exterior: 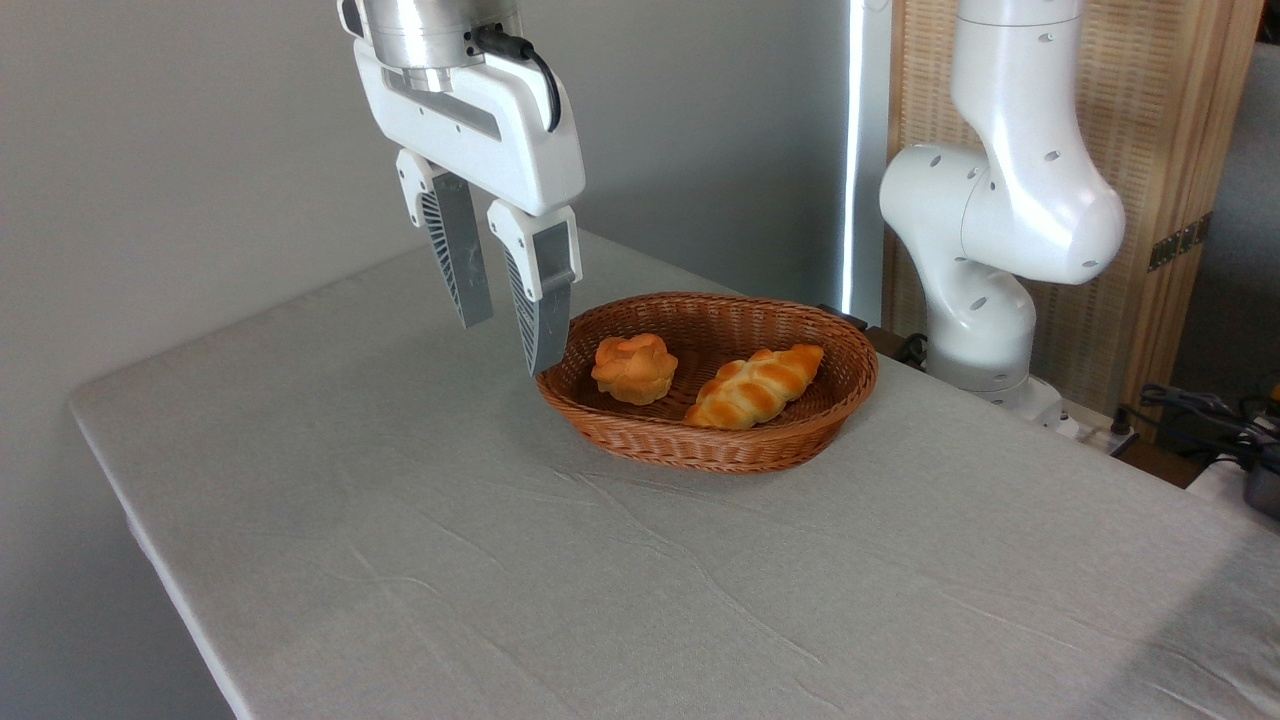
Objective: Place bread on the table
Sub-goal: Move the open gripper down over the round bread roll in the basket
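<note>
One bread [634, 368] and one loaf [754, 386] in one basket [700, 445]; gripper [508, 345] spread, empty.

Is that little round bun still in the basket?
Yes. The bread sits inside the basket, beside a braided loaf; nothing grips it.

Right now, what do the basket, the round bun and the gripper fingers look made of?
Basket: woven wicker or rattan-look strands, brown, slight sheen; could be plastic.
Round bun: glossy golden-orange crust, paler base; real or replica, cannot tell.
Gripper fingers: matte grey ribbed plastic by the look, on white mounts.
</note>
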